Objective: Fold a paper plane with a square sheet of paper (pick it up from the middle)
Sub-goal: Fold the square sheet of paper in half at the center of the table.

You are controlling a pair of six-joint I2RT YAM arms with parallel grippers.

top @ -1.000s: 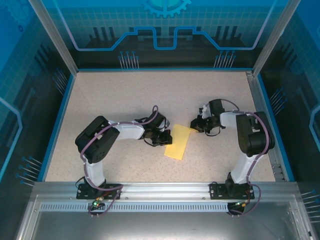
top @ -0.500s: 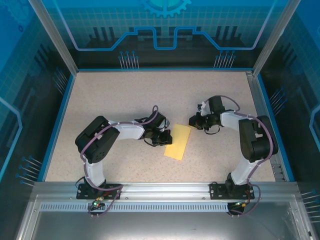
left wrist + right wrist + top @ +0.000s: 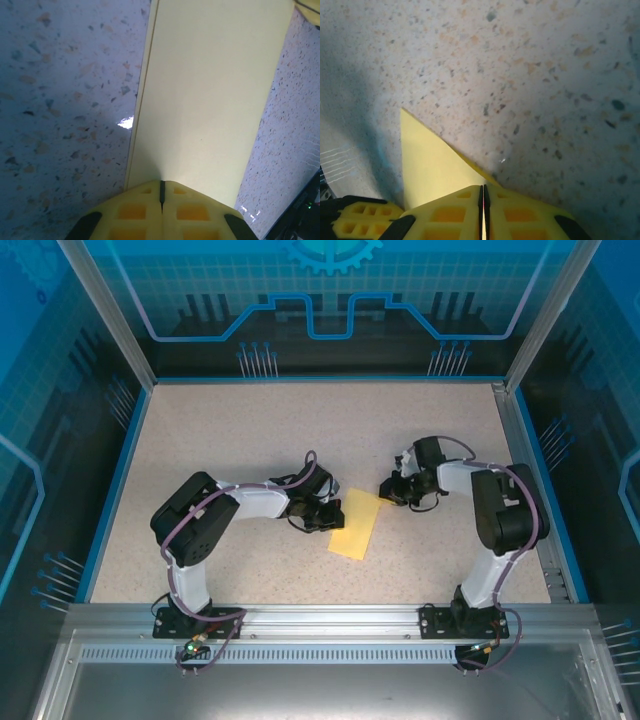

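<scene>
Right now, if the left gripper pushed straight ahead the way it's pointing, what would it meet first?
The yellow paper. The left gripper is shut, with its tips partway along the paper's left long edge and pointing along its length. Whether they touch it is unclear.

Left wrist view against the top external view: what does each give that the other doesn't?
Left wrist: the paper's long edge close up, two layers slightly offset, and the left tool's shut tips partway along that edge. Top external: both arms, the right tool at the paper's far corner, the whole folded rectangle. Shared: pale-yellow paper flat on the speckled table.
</scene>
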